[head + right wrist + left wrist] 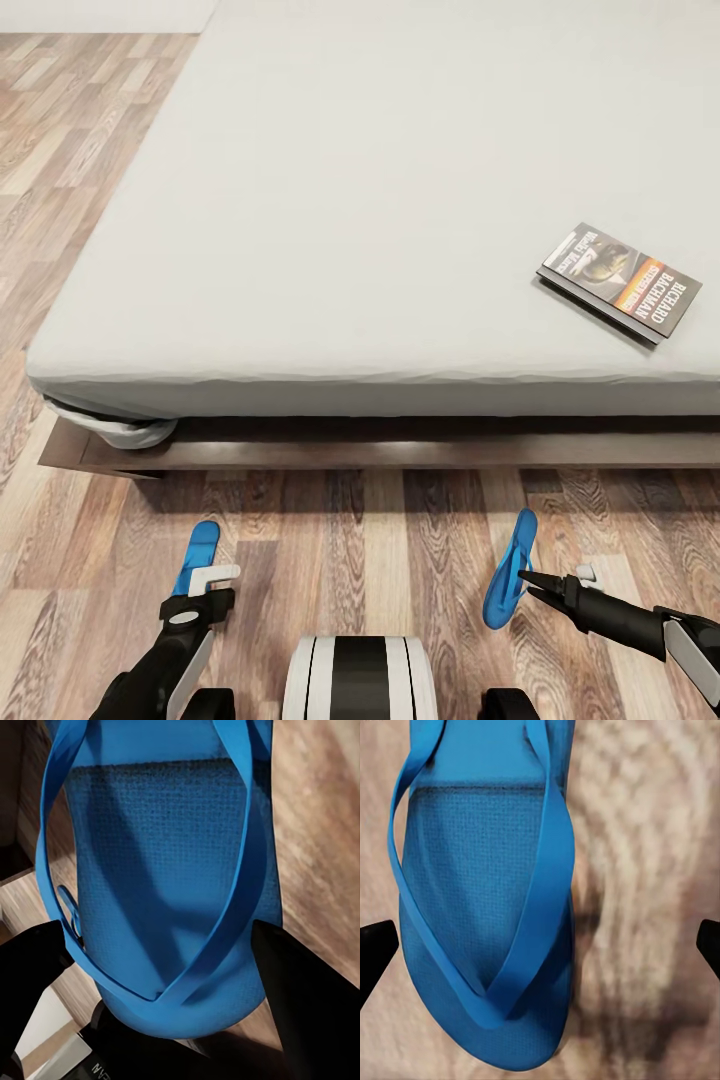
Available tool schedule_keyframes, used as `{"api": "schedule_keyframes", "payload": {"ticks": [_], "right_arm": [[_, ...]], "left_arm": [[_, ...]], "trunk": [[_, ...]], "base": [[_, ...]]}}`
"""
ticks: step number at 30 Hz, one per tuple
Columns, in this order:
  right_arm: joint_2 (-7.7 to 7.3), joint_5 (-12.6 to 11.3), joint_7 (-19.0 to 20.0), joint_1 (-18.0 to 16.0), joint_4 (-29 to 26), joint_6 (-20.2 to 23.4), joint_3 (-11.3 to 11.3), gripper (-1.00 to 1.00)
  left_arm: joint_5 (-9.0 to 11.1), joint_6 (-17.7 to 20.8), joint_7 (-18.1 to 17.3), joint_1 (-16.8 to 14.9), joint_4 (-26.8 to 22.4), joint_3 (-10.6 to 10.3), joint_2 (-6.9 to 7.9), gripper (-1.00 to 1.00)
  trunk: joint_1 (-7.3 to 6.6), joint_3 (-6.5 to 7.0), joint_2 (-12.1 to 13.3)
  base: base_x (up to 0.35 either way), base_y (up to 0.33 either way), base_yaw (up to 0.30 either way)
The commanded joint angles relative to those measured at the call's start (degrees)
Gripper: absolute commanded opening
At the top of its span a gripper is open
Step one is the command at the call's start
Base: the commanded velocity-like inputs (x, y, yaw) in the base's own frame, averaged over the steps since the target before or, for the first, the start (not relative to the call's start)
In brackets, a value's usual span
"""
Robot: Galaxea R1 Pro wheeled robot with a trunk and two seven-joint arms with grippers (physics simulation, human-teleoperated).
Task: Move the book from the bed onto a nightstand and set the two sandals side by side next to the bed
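Observation:
Two bright-blue sandals are by the bed's near side. The left sandal [199,552] lies flat on the wood floor, and my left gripper [207,585] hovers over it, open; in the left wrist view that sandal [487,907] sits between the wide-apart black fingertips [375,945]. My right gripper [527,582] is shut on the right sandal [510,565], which hangs tilted on its edge above the floor; the right wrist view has this sandal [165,870] pinched between both fingers [34,975]. The book [622,282] rests on the grey mattress of the bed [330,220], far right near the edge.
The bed's dark-brown platform frame [400,450] runs across in front of me, its corner at the left. Wood-plank floor [360,560] lies between the sandals and along the bed's left side. My white and black trunk [350,680] is at the bottom centre.

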Motion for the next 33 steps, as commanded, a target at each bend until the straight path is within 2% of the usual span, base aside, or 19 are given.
{"api": "schedule_keyframes", "payload": {"ticks": [1,3,23,28,31,32,33], "right_arm": [[0.0,-0.2,0.1,0.0,0.0,0.3,0.0,-1.0],[0.0,-0.2,0.1,0.0,0.0,0.3,0.0,-1.0],[0.0,-0.1,0.0,0.0,0.2,0.3,0.0,-1.0],[0.0,-0.1,0.0,0.0,0.3,0.3,0.0,-1.0],[0.0,-0.1,0.0,0.0,0.3,0.3,0.0,-1.0],[0.0,-0.1,0.0,0.0,0.3,0.3,0.0,-1.0],[0.0,-0.1,0.0,0.0,0.3,0.3,0.0,-1.0]], "left_arm": [[0.5,0.3,0.3,0.0,-0.1,-0.2,0.04,1.0],[0.6,0.3,0.4,0.0,-0.1,-0.2,0.04,1.0],[0.6,0.4,0.2,0.0,-0.1,-0.2,0.04,1.0],[0.7,0.6,0.0,0.0,-1.7,-0.1,0.16,1.0],[0.9,0.9,-3.1,0.0,-4.4,-0.1,0.57,1.0],[0.9,1.5,-7.3,0.0,-5.8,-0.1,1.38,1.0],[1.0,2.8,-13.0,0.0,-6.5,0.2,2.49,1.0]], "trunk": [[-0.01,-0.03,0.0],[-0.01,-0.03,0.0],[-0.52,4.4,0.3],[-0.52,4.4,0.3],[-0.52,4.4,0.3],[-0.52,4.4,0.3],[-0.52,4.4,0.3]], "base": [[0.0,0.0,0.0],[0.0,0.0,0.0],[0.0,0.0,0.0],[0.0,0.0,0.0],[0.0,0.0,0.0],[0.0,0.0,0.0],[0.0,0.0,0.0]]}}
